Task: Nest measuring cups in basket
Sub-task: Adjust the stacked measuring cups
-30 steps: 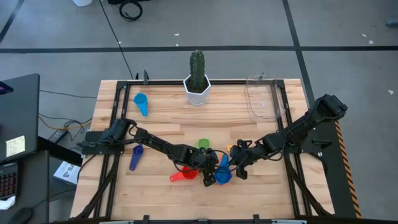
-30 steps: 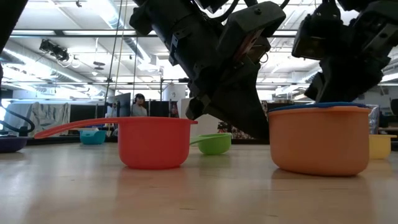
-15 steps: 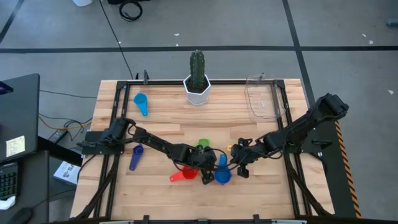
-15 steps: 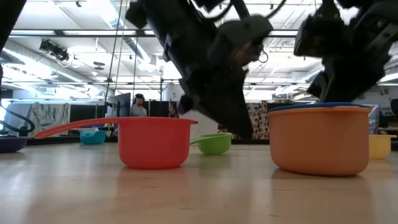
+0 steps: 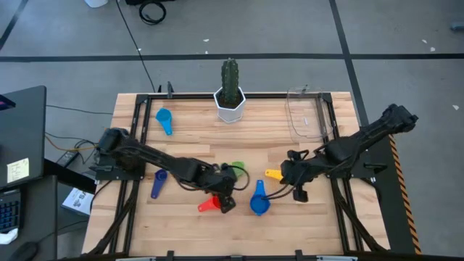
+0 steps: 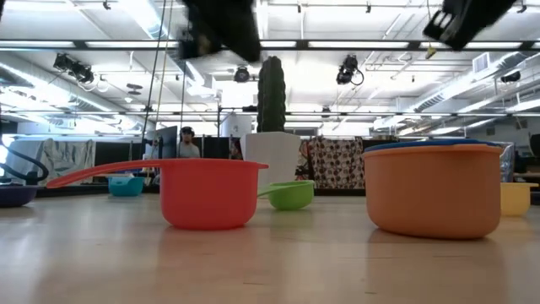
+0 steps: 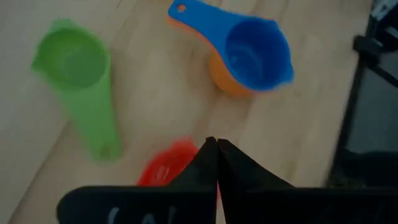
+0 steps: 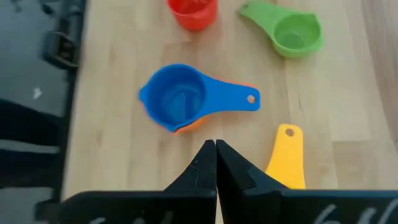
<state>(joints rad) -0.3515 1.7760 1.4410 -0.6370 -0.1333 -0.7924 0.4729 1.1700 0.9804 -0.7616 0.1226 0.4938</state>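
Overhead: left gripper (image 5: pixel 226 204), fingers pressed together and empty, hangs over the red cup (image 5: pixel 210 204); green cup (image 5: pixel 236 170) just beyond it. Right gripper (image 5: pixel 296 190), likewise closed and empty, sits beside the yellow cup (image 5: pixel 273 174). Between the grippers, blue cup (image 5: pixel 259 201) nested in the orange cup (image 6: pixel 432 189). Basket (image 5: pixel 307 114) well apart, beyond the right gripper; cactus pot (image 5: pixel 230 104) alongside. Low view: red, green, orange cups unobstructed.
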